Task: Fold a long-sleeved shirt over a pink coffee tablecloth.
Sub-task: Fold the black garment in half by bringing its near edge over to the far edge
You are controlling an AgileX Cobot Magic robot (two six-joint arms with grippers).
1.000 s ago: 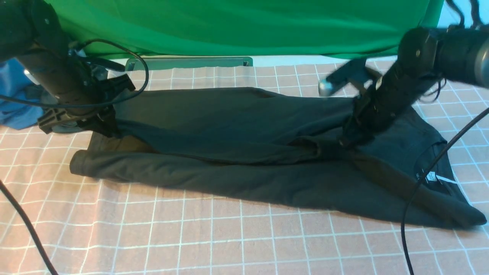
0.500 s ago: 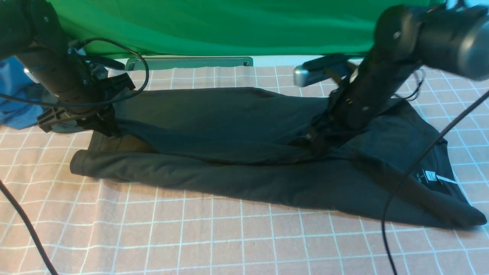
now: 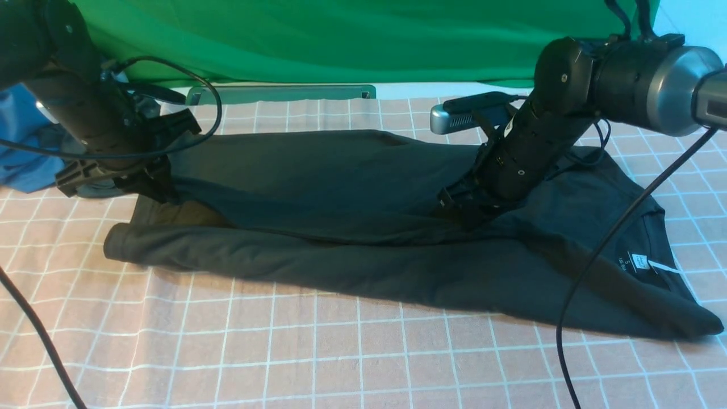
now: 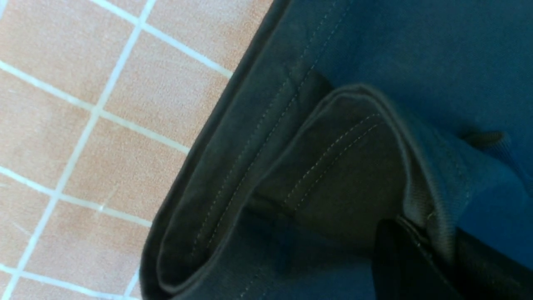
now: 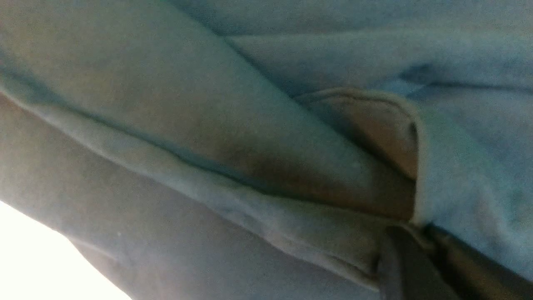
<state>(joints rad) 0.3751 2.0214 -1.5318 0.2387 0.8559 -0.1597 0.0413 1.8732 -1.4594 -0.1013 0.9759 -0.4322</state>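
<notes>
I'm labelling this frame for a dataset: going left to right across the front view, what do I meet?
Blue garment → left gripper → right gripper → neck label. The shirt spans most of the width, so it is left out.

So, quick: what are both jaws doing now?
Left gripper: jaws closed on the long-sleeved shirt, at the hem.
Right gripper: jaws closed on a shirt fold.

The long-sleeved shirt (image 3: 341,182) is noted as matt soft knit, pale-stitched at the hem. The pink coffee tablecloth (image 3: 352,352) is seen as matt woven cloth.
</notes>
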